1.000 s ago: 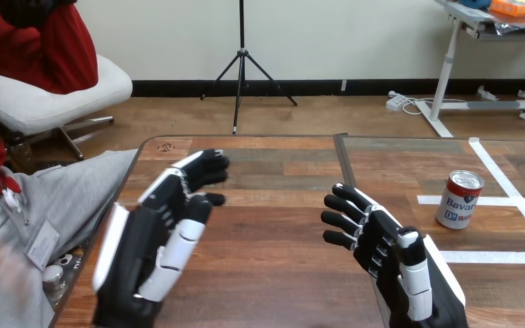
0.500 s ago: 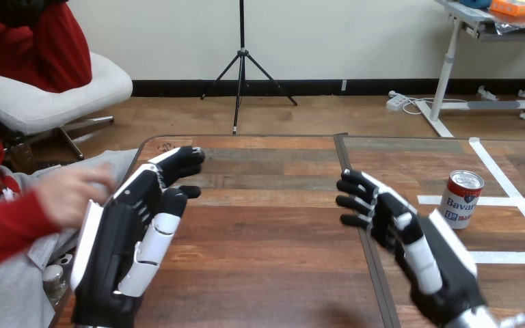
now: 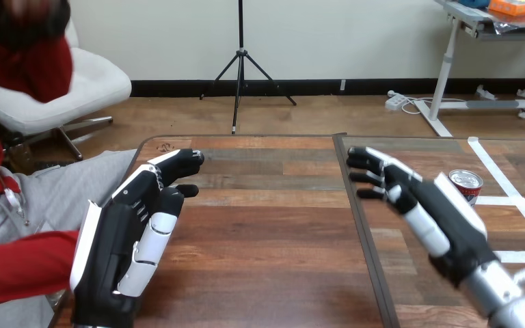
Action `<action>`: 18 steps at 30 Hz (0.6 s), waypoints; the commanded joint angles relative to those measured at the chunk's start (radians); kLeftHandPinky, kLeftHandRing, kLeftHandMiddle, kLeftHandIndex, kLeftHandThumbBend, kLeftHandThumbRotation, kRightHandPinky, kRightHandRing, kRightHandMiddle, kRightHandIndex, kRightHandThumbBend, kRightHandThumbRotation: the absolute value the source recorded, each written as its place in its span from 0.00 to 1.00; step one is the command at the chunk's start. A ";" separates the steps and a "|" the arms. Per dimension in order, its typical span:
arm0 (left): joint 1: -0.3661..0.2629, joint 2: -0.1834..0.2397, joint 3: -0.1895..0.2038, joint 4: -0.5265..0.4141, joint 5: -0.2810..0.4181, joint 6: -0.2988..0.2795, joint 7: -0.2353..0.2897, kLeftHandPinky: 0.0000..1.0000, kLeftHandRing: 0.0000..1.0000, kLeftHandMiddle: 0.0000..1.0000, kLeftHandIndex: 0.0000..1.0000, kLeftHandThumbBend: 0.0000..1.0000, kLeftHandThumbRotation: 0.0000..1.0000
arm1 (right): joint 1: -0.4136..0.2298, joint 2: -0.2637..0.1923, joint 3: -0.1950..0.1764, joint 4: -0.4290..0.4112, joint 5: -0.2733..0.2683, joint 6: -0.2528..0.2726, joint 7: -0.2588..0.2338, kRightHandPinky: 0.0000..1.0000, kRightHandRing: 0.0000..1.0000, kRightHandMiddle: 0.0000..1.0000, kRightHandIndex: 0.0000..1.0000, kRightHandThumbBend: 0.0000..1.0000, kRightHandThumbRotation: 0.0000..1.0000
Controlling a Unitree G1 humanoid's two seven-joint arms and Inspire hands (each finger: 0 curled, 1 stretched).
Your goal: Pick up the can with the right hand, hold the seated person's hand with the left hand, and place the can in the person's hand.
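Observation:
A red-and-white can stands upright on the right half of the table, its lower left part covered by my right hand. That hand floats just left of and in front of the can, open, fingers straight and pointing up-left. My left hand hovers over the table's left edge, open, with bent fingers pointing to the right and away from me. The person's red sleeve reaches in from the lower left and ends behind my left hand. The person's hand is hidden there, and I cannot tell if the two touch.
White tape lines mark a box on the table around the can. A seam splits the tabletop down the middle. The person sits close to the table's left edge.
My right hand has moved forward and to the right, up to the can. The person's arm has dropped lower, and their hand has gone behind my left hand, which barely moved.

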 commanded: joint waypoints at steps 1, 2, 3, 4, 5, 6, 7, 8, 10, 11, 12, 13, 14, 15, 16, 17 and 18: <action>-0.070 -0.002 0.010 0.000 0.011 -0.012 0.003 0.71 0.80 0.77 0.70 0.66 0.89 | -0.268 -0.055 -0.022 0.221 -0.051 -0.085 -0.026 0.83 0.89 0.89 0.89 0.86 0.98; -0.070 -0.002 0.010 0.001 0.011 -0.013 0.003 0.71 0.80 0.77 0.69 0.65 0.89 | -0.284 -0.058 -0.021 0.245 -0.057 -0.091 -0.030 0.83 0.88 0.89 0.89 0.86 0.98; -0.071 -0.002 0.010 0.002 0.012 -0.014 0.003 0.71 0.80 0.77 0.69 0.65 0.89 | -0.295 -0.060 -0.021 0.263 -0.061 -0.097 -0.033 0.83 0.88 0.89 0.89 0.86 0.98; -0.071 -0.002 0.010 0.002 0.016 -0.016 0.004 0.70 0.80 0.77 0.69 0.65 0.89 | -0.317 -0.067 -0.018 0.290 -0.075 -0.096 -0.044 0.83 0.88 0.89 0.89 0.86 0.98; -0.071 -0.002 0.010 0.002 0.019 -0.017 0.005 0.70 0.79 0.77 0.68 0.65 0.89 | -0.331 -0.071 -0.016 0.308 -0.085 -0.096 -0.051 0.83 0.88 0.89 0.89 0.86 0.98; -0.071 -0.002 0.010 0.002 0.022 -0.018 0.006 0.69 0.79 0.77 0.68 0.64 0.89 | -0.341 -0.074 -0.015 0.323 -0.092 -0.098 -0.056 0.82 0.88 0.89 0.89 0.86 0.98; -0.071 -0.002 0.010 0.003 0.024 -0.020 0.007 0.69 0.79 0.77 0.68 0.64 0.89 | -0.361 -0.081 -0.012 0.350 -0.107 -0.105 -0.066 0.82 0.88 0.89 0.89 0.86 0.98; -0.071 -0.003 0.010 0.003 0.024 -0.022 0.007 0.68 0.79 0.76 0.68 0.63 0.89 | -0.374 -0.085 -0.010 0.370 -0.117 -0.113 -0.072 0.82 0.88 0.89 0.89 0.85 0.99; -0.071 -0.004 0.009 0.005 0.025 -0.025 0.008 0.67 0.79 0.76 0.68 0.63 0.89 | -0.404 -0.091 -0.008 0.413 -0.131 -0.121 -0.082 0.82 0.88 0.89 0.90 0.84 0.99; -0.071 -0.004 0.009 0.005 0.024 -0.026 0.008 0.65 0.78 0.76 0.67 0.63 0.89 | -0.417 -0.092 -0.008 0.432 -0.135 -0.122 -0.085 0.81 0.89 0.90 0.90 0.83 0.99; -0.072 -0.005 0.009 0.006 0.024 -0.026 0.008 0.65 0.78 0.76 0.67 0.63 0.89 | -0.427 -0.093 -0.008 0.448 -0.138 -0.125 -0.087 0.81 0.89 0.90 0.90 0.83 0.99; -0.071 -0.005 0.008 0.008 0.023 -0.029 0.007 0.64 0.78 0.76 0.67 0.63 0.89 | -0.446 -0.094 -0.008 0.474 -0.141 -0.124 -0.093 0.81 0.89 0.90 0.90 0.82 1.00; -0.071 -0.005 0.008 0.010 0.022 -0.032 0.006 0.63 0.77 0.76 0.67 0.62 0.89 | -0.458 -0.095 -0.009 0.493 -0.144 -0.126 -0.097 0.82 0.89 0.90 0.90 0.83 0.99; -0.071 -0.005 0.007 0.011 0.021 -0.033 0.005 0.63 0.77 0.76 0.67 0.62 0.89 | -0.467 -0.095 -0.009 0.507 -0.146 -0.129 -0.100 0.82 0.89 0.90 0.91 0.83 0.99; -0.070 -0.004 0.006 0.011 0.019 -0.034 0.003 0.63 0.77 0.76 0.67 0.61 0.89 | -0.486 -0.097 -0.010 0.539 -0.151 -0.131 -0.109 0.82 0.89 0.90 0.91 0.83 0.99; -0.069 -0.004 0.005 0.011 0.018 -0.034 0.002 0.62 0.77 0.76 0.67 0.61 0.89 | -0.499 -0.098 -0.010 0.562 -0.155 -0.135 -0.115 0.82 0.89 0.90 0.91 0.84 0.99; -0.069 -0.004 0.005 0.011 0.017 -0.034 0.001 0.62 0.77 0.76 0.67 0.60 0.89 | -0.509 -0.099 -0.010 0.579 -0.158 -0.139 -0.119 0.83 0.89 0.90 0.91 0.85 0.99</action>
